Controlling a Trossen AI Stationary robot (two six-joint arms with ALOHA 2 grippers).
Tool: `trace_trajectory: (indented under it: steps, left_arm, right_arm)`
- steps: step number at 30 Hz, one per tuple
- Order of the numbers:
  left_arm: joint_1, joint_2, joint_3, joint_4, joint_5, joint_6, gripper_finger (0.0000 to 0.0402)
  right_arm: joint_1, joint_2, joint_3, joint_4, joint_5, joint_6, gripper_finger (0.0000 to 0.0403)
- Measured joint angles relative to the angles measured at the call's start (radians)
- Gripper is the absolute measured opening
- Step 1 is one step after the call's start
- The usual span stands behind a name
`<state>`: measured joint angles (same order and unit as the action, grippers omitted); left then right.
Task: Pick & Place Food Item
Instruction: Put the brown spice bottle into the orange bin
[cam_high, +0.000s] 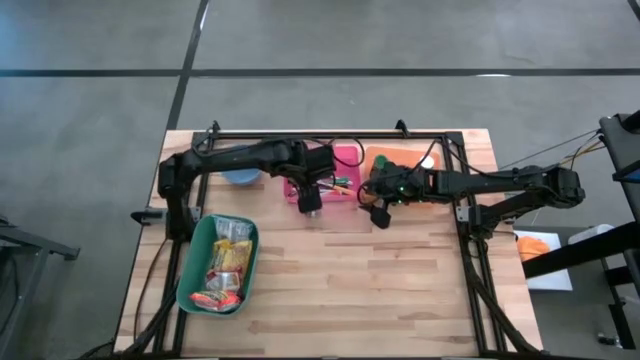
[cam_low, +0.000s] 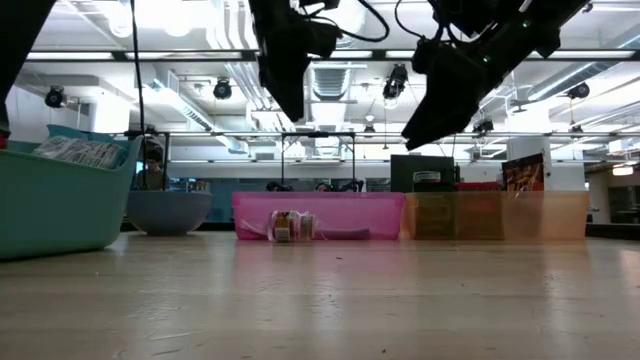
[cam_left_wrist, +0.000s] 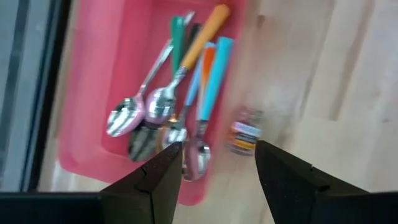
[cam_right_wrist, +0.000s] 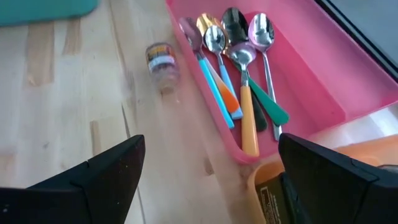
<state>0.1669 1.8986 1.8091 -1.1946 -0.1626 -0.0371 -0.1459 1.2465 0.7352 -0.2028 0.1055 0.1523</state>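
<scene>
1. My left gripper (cam_left_wrist: 214, 168): jaws parted, empty, hovering over the pink tray's (cam_left_wrist: 93, 93) edge.
2. My right gripper (cam_right_wrist: 208, 168): wide open, empty, nearby.
3. Small food jar (cam_right_wrist: 161, 61): lying on the table, just beside the pink tray.
4. Spoons (cam_left_wrist: 168, 106): inside that tray.

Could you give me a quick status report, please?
Left gripper open above the small food jar, which lies on the wooden table beside the pink spoon tray. Right gripper open, empty. Nothing in the way.

A pale butcher-block wooden table (cam_high: 400, 290) stands on a grey concrete floor (cam_high: 320, 40) crossed by dark lines. Beyond it, bright ceiling strip lights (cam_low: 180, 20) hang among exposed white ducts (cam_low: 330, 80).
</scene>
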Motion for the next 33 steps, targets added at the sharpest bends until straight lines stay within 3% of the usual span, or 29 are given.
trace_trajectory:
  steps: [7, 15, 24, 33]
  left_arm:
    - [-0.117, -0.001, -0.057, 0.010, -0.027, 0.033, 0.0203]
    - [-0.224, 0.000, -0.265, 0.136, -0.119, 0.047, 0.0203]
    - [-0.226, 0.001, -0.514, 0.483, -0.140, 0.058, 0.0203]
    - [-0.169, 0.002, -0.566, 0.596, -0.186, 0.058, 0.0203]
  right_arm:
    - [0.000, 0.000, -0.017, -0.003, -0.001, -0.047, 0.0365]
    - [0.000, 0.000, -0.020, -0.010, -0.023, -0.047, 0.0365]
    - [0.000, 0.000, -0.020, -0.010, -0.057, -0.025, 0.0365]
    - [0.022, 0.000, -0.020, -0.009, -0.061, -0.024, 0.0365]
